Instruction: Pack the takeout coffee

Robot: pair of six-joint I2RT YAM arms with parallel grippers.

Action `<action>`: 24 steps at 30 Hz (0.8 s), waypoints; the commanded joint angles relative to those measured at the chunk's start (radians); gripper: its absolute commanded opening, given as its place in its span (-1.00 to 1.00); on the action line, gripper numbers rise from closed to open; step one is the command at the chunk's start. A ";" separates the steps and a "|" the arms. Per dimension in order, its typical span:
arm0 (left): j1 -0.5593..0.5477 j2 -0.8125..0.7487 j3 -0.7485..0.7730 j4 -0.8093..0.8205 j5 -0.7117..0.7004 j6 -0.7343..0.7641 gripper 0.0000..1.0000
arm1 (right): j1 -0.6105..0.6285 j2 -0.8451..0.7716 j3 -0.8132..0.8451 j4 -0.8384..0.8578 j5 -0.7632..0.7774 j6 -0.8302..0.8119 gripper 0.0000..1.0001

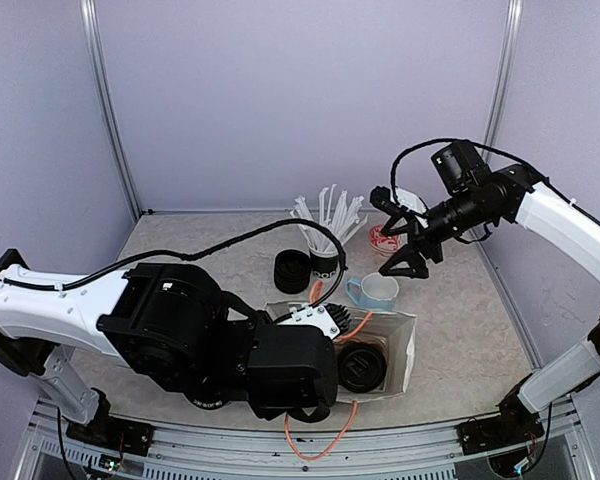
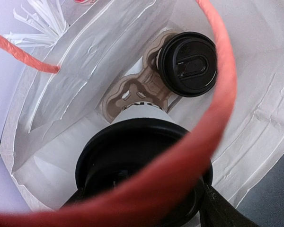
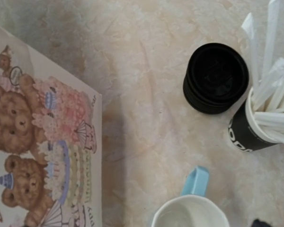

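Note:
In the left wrist view I look down into a white paper bag [image 2: 255, 118] with a blurred orange handle [image 2: 189, 156] across the front. One takeout coffee cup [image 2: 188, 64], black lid on, sits in a brown cardboard carrier [image 2: 132, 92] at the bag's bottom. A second lidded cup [image 2: 128, 156] is nearer, over the carrier's free slot. My left gripper [image 2: 144, 205] is shut on its lid, a finger at each side. From above, the bag [image 1: 402, 340] stands front centre. My right gripper [image 1: 408, 262] hangs open and empty above a light-blue mug [image 1: 375, 290].
A stack of black lids [image 1: 292, 270] [image 3: 216, 78] and a black cup of wrapped straws [image 1: 325, 250] [image 3: 255, 127] stand behind the bag. The blue mug [image 3: 191, 215] is under the right wrist, and the bag's bear-print side stands to its left. Walls enclose the table.

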 commanded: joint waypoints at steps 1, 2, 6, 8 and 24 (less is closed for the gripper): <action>0.003 0.008 -0.001 -0.003 -0.075 0.013 -0.13 | -0.005 0.022 -0.021 0.019 -0.039 -0.006 0.99; 0.006 0.023 0.003 -0.003 -0.081 0.021 -0.13 | -0.005 0.026 -0.023 0.019 -0.041 -0.008 0.99; 0.016 0.061 0.005 -0.003 -0.088 0.049 -0.12 | -0.005 0.036 -0.037 0.021 -0.062 -0.015 0.99; 0.024 0.069 -0.001 -0.001 -0.081 0.053 -0.11 | -0.005 0.036 -0.045 0.024 -0.079 -0.015 0.99; 0.120 0.097 -0.030 0.081 0.029 0.174 -0.11 | -0.005 0.035 -0.066 0.011 -0.158 -0.033 0.99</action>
